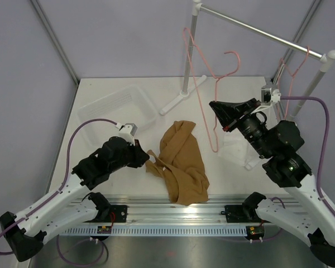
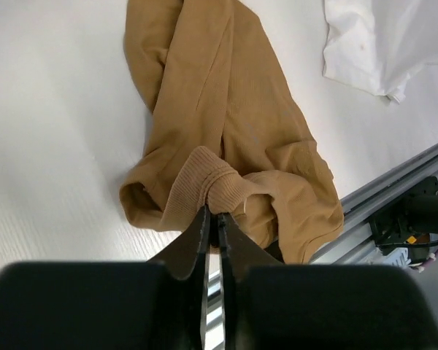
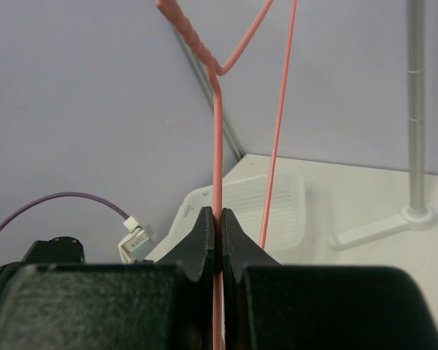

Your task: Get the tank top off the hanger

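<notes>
L gripper [image 2: 213, 216] is clenched: in its wrist cam we see both fingers pressed together on a ribbed fold at the edge of the tank top [image 2: 226, 109], fabric bunching into a small hump right at the tips. R gripper [image 3: 216, 216] is also clamped tight, w/ one thin wire of the hanger [image 3: 217, 146] running straight up from between its fingers; a 2nd wire of the same frame rises just beside it. From the top cam, L gripper [image 1: 147, 159] sits low at the left edge of the tank top [image 1: 181, 162], which lies crumpled on the table [image 1: 128, 181] btwn the two arms, its near end close to the front rail. None of it is on the hanger [image 1: 214, 142], which R gripper [image 1: 213, 106] holds up in the air, tilted, frame bare. We can't tell if the hanger's lower end touches anything below. A white garment [image 1: 234, 148] lies on the table under the R arm, just right of the tank top; L wrist cam shows the white garment [image 2: 379, 44] apart from the tan fabric. Further out, a clear plastic bin [image 1: 120, 109] sits at the back left, and a metal rack [image 1: 262, 30] stands at the back w/ a second pink hanger [image 1: 296, 70] at its right end.
</notes>
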